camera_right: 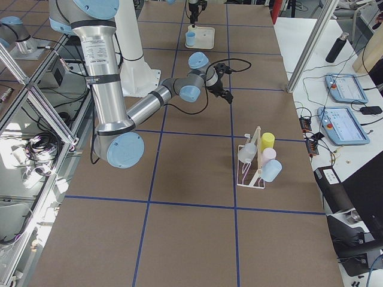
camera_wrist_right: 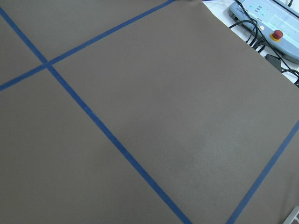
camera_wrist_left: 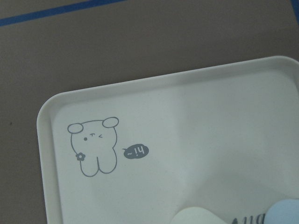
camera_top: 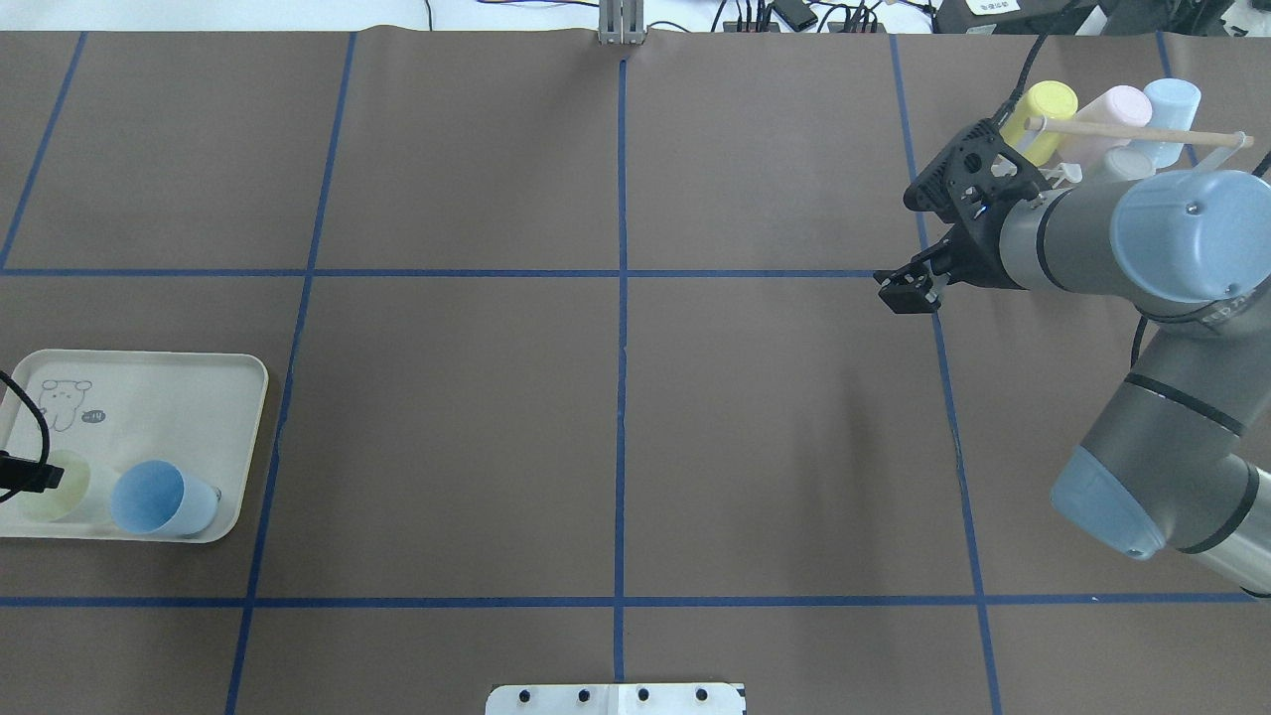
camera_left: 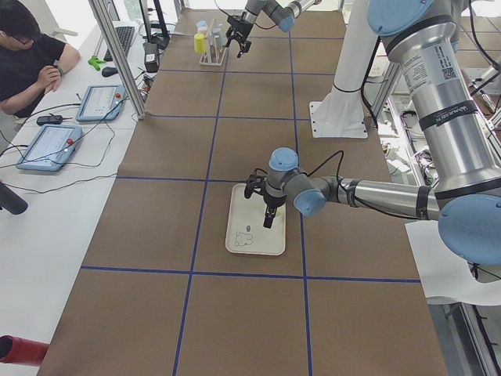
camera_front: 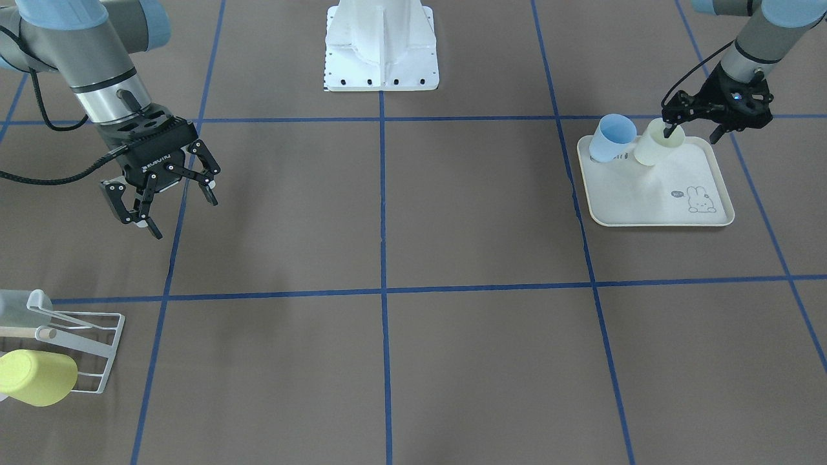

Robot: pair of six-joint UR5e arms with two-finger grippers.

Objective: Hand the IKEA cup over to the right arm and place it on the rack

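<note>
While I am watching the front-facing view, the left hand (camera_front: pixel 694 132) is hanging over the far corner of the tray (camera_front: pixel 652 194), right at the pale cup (camera_front: pixel 651 152). Its fingers are standing apart: one is dipping into the cup's mouth, the other is sitting outside the wall on the side away from the blue cup (camera_front: pixel 607 145), which is touching or just beside the pale one. I am reading that as a straddle of the rim that is not yet clamped (the overhead view is showing only a sliver of this hand, so I am leaning on one camera).

The pale cup is standing upright on the tray, mouth up, so its long axis is running straight up toward the left hand. That hand is by far the nearer one. The right hand (camera_front: pixel 183 216) is hovering over bare surface (camera_front: pixel 452 213) well apart from the tray, fingers spread and holding nothing. The rack (camera_front: pixel 97 349) is sitting on its side, already carrying a yellow cup (camera_front: pixel 35 378). I am judging that the cup is going to have to travel across the surface to reach it.
</note>
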